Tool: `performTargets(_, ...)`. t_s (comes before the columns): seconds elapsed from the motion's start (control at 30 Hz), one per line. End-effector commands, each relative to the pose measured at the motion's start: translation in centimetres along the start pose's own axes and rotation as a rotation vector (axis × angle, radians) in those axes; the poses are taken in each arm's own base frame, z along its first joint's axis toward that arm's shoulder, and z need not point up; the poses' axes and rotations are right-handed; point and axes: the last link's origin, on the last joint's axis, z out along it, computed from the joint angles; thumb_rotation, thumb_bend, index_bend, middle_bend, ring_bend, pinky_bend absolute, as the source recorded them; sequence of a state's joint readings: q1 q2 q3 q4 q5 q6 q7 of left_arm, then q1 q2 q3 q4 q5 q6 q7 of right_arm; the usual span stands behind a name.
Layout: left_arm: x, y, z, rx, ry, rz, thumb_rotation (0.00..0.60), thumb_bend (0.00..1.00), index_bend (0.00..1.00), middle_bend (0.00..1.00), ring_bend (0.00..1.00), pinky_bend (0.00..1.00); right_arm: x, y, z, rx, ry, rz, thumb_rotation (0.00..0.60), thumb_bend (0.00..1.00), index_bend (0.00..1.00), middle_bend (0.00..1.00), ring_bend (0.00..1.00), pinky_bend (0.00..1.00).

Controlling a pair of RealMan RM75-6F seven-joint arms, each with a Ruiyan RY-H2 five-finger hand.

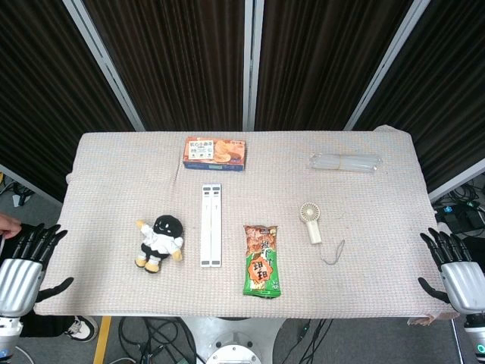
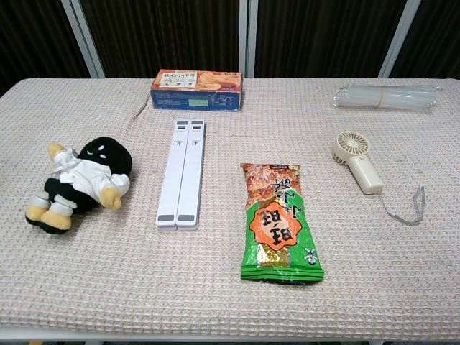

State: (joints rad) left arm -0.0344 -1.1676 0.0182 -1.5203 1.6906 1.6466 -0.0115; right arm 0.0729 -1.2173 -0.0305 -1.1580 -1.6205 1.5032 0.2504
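1. The left hand point(image 1: 19, 265) is hovering off the bench's point(image 1: 106, 163) left edge, fingers spread apart and holding nothing; the right hand point(image 1: 453, 269) is mirroring it off the right edge, fingers likewise apart and empty. Neither hand is showing in the chest view.

2. Nearest the left hand, a plush toy point(image 1: 159, 243) is lying on its back on the woven cloth, well apart from the fingers. Just beside it, a long white folded stand point(image 1: 211, 225) is lying lengthwise toward the robot.

3. Nearest the right hand, a small cream hand fan point(image 1: 311, 221) is resting with its thin wrist cord point(image 1: 333, 254) trailing loose toward the near edge.

4. In the middle, a green-and-orange snack bag point(image 1: 262, 260) is lying flat; at the far side, a biscuit box point(image 1: 215, 152) and a clear packet of straws point(image 1: 344, 162) are sitting near the back edge.

5. Risks, as they appear from here — the fan's loose cord could be snagging on a finger and dragging the fan; the soft toy could be squashing or rolling under an uneven grip; the slick snack bag could be sliding on the cloth rather than lifting; the cloth itself could be bunching if fingers are pressing down too hard.
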Motion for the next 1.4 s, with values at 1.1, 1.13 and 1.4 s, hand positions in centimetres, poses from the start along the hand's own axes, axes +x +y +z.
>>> performTargets(1.1, -1.0, -0.5, -0.2, 0.010, -0.038, -0.011, 0.600, 0.00, 0.12, 0.09, 0.00, 0.13, -0.8, -1.4, 1.3, 0.057, -0.045, 0.063, 0.600, 1.00, 0.00, 0.73, 0.70, 0.64)
performTargets(1.13, -1.0, -0.5, -0.2, 0.012, -0.041, -0.012, 0.600, 0.00, 0.12, 0.09, 0.00, 0.13, -1.1, -1.7, 1.5, 0.062, -0.052, 0.057, 0.600, 1.00, 0.00, 0.75, 0.72, 0.65)
performTargets(1.4, -1.4, -0.8, -0.3, 0.019, -0.051, -0.012, 0.600, 0.00, 0.12, 0.09, 0.00, 0.13, -3.3, -5.0, 4.1, 0.118, -0.156, 0.027, 0.600, 1.00, 0.00, 0.82, 0.77, 0.67)
